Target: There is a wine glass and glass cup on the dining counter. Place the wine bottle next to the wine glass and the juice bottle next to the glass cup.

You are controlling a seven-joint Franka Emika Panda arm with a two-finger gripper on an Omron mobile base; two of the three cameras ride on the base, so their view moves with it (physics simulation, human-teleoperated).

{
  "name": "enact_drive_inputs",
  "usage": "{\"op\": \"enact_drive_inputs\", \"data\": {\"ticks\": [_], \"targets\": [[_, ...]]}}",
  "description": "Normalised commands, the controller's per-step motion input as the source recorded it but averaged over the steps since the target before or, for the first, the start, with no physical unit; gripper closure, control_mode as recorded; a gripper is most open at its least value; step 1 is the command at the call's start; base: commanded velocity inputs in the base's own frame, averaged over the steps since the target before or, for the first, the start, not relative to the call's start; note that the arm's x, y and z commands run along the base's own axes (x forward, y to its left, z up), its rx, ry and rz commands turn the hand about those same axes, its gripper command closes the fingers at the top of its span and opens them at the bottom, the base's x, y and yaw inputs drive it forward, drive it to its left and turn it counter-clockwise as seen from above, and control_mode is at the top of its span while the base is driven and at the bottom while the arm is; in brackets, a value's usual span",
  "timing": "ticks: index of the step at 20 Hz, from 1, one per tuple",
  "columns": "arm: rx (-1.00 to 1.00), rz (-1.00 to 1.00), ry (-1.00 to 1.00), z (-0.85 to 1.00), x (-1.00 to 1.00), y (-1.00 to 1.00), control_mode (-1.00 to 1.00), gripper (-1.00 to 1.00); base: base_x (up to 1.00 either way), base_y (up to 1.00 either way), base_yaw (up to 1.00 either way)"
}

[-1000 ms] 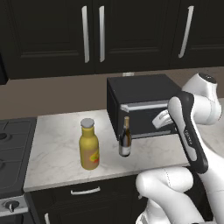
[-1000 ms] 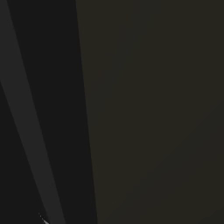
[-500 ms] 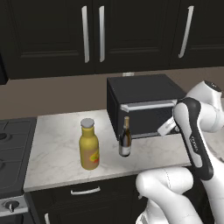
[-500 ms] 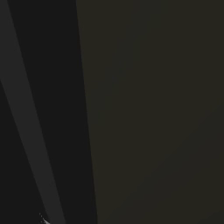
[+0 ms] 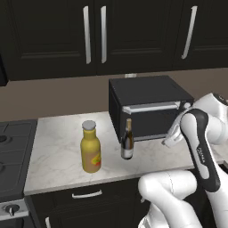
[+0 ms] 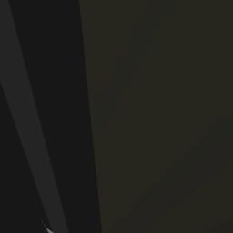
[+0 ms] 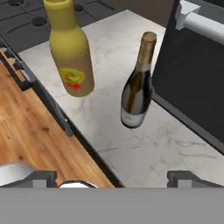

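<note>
Wine bottle [image 5: 127,143], slim dark glass, stands on the marble bench [image 5: 58,151] beside the boxy black toaster oven [image 5: 149,107]; plump yellow juice bottle [image 5: 90,147] at its 9 o'clock. Claw [image 7: 111,177] fingers apart.

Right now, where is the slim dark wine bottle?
The slim dark wine bottle stands upright on the marble kitchen counter, just before the black toaster oven, with the plump yellow juice bottle to its left.

Dark cabinets [image 5: 93,40] with long pale handles hang above a marble surface [image 5: 58,156]; a stove [image 5: 13,156] sits beside it, over wood floor [image 7: 30,131].
</note>
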Motion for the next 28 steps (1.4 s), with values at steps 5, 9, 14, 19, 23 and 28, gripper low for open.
{"op": "enact_drive_inputs", "data": {"ticks": [5,9,14,19,23,28], "targets": [[0.07,0.13,-0.23,-0.27,0.00,0.00,-1.00,-1.00,0.00,0.00,0.00],[0.09,0.06,-0.20,-0.24,0.13,0.00,-1.00,-1.00,0.00,0.00,0.00],[0.08,0.05,-0.18,-0.19,0.22,0.00,-1.00,-1.00,0.00,0.00,0.00],[0.06,0.05,-0.10,-0.10,0.21,0.03,-1.00,-1.00,0.00,0.00,0.00],[0.07,0.01,-0.04,-0.19,0.23,0.17,-1.00,-1.00,0.00,0.00,0.00],[0.07,0.00,0.00,-0.19,0.31,0.18,-1.00,-1.00,0.00,0.00,0.00]]}}
